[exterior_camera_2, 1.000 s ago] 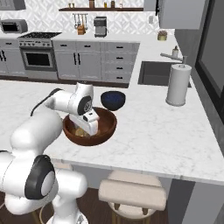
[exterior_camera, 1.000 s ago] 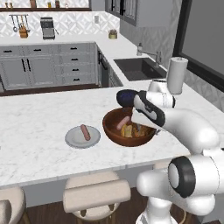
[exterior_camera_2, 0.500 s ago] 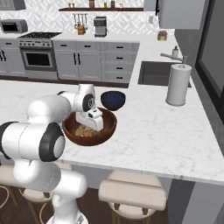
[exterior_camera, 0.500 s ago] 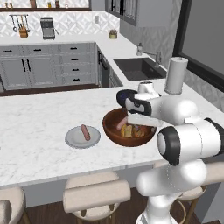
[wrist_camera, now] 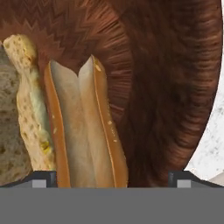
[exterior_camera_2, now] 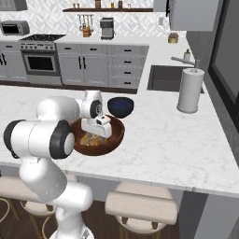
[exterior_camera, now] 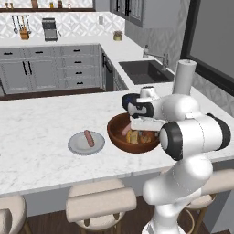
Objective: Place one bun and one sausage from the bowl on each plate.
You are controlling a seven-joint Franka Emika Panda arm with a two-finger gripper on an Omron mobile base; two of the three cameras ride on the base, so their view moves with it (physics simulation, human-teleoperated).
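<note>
The wide reddish-brown bowl (exterior_camera: 117, 132) (exterior_camera_2: 115, 134) stands on the marble island with buns and a pinkish sausage end (exterior_camera: 125, 131) inside. My gripper (exterior_camera: 139, 131) (exterior_camera_2: 94, 134) (wrist_camera: 113, 181) reaches down into it, open and holding nothing. In the hand view a split bun (wrist_camera: 85, 127) lies just ahead between the fingertips (wrist_camera: 43, 179), nearer the left one, with a pale bread piece (wrist_camera: 27, 105) beside it on its left. Left of the bowl, a light grey plate (exterior_camera: 75, 147) carries one sausage (exterior_camera: 88, 138).
A dark blue bowl (exterior_camera_2: 120, 106) (exterior_camera: 130, 98) sits just behind the big bowl. A paper towel roll (exterior_camera_2: 190, 91) (exterior_camera: 184, 78) stands to the right near the sink (exterior_camera_2: 165, 78). Stools (exterior_camera: 100, 203) line the island's near edge.
The arm has swung its elbow round towards the camera side while the hand shifted a little over the bowl. The jaws stayed open. The plate and sausage have not moved.
</note>
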